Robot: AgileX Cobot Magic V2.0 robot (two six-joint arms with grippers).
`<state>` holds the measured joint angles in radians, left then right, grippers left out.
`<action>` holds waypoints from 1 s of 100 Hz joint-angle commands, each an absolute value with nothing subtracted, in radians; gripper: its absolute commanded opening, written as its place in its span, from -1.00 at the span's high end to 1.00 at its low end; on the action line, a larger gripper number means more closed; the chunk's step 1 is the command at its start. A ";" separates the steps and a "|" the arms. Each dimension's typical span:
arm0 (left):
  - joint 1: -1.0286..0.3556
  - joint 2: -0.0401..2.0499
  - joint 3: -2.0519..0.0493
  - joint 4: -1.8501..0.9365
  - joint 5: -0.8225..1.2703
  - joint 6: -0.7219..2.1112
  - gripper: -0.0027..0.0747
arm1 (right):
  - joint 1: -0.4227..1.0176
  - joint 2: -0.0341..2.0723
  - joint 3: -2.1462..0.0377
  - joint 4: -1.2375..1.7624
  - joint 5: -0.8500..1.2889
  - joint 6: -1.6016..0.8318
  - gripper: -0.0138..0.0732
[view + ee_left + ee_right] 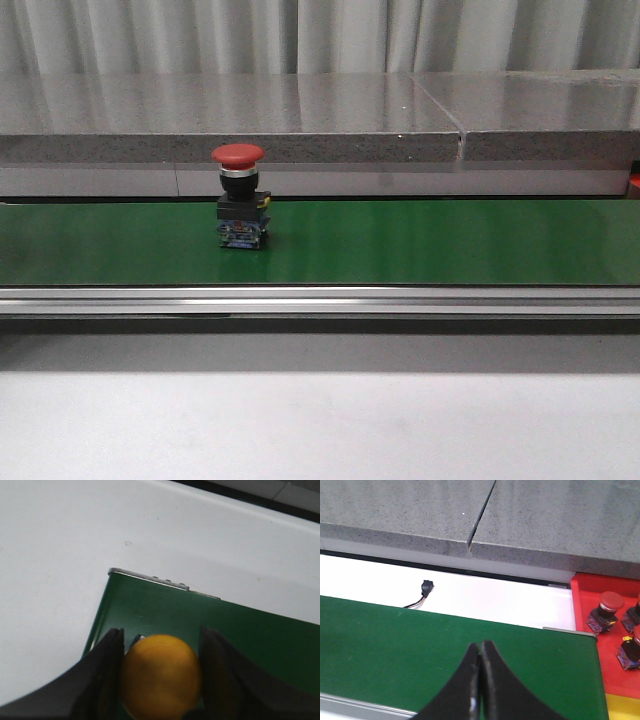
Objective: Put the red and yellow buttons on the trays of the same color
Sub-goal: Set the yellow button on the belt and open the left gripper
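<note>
Yellow button (160, 675) between left gripper (161, 672) fingers (107, 670)

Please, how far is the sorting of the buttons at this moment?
Partly done. Three red buttons already lie in the red tray. In hand: the left gripper is closed around a yellow button above the green belt. Left: one red button stands on the belt; the right gripper is shut, empty.

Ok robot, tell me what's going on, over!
Left gripper shut on yellow button. Right gripper shut, empty, over green belt. Red button upright on belt; others in red tray. Nothing in the way.
</note>
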<state>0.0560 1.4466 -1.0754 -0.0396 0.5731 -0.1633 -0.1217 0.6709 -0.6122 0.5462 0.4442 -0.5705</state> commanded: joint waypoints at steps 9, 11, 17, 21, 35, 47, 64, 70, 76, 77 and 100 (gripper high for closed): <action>0.025 1.415 -1.060 -0.056 0.470 -0.164 0.98 | -0.120 0.662 -0.644 0.567 0.396 -0.577 0.84; 0.025 1.417 -1.055 -0.061 0.464 -0.164 0.98 | -0.120 0.662 -0.644 0.567 0.396 -0.577 0.84; 0.025 1.423 -1.047 -0.063 0.453 -0.164 0.98 | -0.120 0.662 -0.644 0.567 0.396 -0.577 0.84; 0.025 1.431 -1.042 -0.063 0.445 -0.164 0.98 | -0.120 0.662 -0.644 0.567 0.396 -0.577 0.84; 0.025 1.454 -1.041 -0.063 0.444 -0.164 0.97 | -0.120 0.662 -0.644 0.567 0.396 -0.577 0.84; 0.025 1.456 -1.041 -0.063 0.448 -0.164 0.87 | -0.120 0.662 -0.644 0.567 0.396 -0.577 0.84; 0.025 1.456 -1.041 -0.063 0.463 -0.164 0.21 | -0.120 0.662 -0.644 0.567 0.396 -0.577 0.84; 0.025 1.456 -1.041 -0.063 0.465 -0.164 -0.11 | -0.120 0.662 -0.644 0.567 0.396 -0.577 0.84; 0.025 1.456 -1.041 -0.063 0.465 -0.164 -0.36 | -0.120 0.662 -0.644 0.567 0.396 -0.577 0.84; 0.025 1.456 -1.041 -0.063 0.465 -0.164 -0.41 | -0.120 0.662 -0.644 0.567 0.396 -0.577 0.84; 0.025 1.444 -1.041 -0.063 0.466 -0.139 -0.56 | -0.120 0.662 -0.644 0.567 0.396 -0.577 0.84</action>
<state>0.0307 1.4891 -1.0157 -0.0551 0.5085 -0.1479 -0.1217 0.6703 -0.6122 0.5462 0.4535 -0.5705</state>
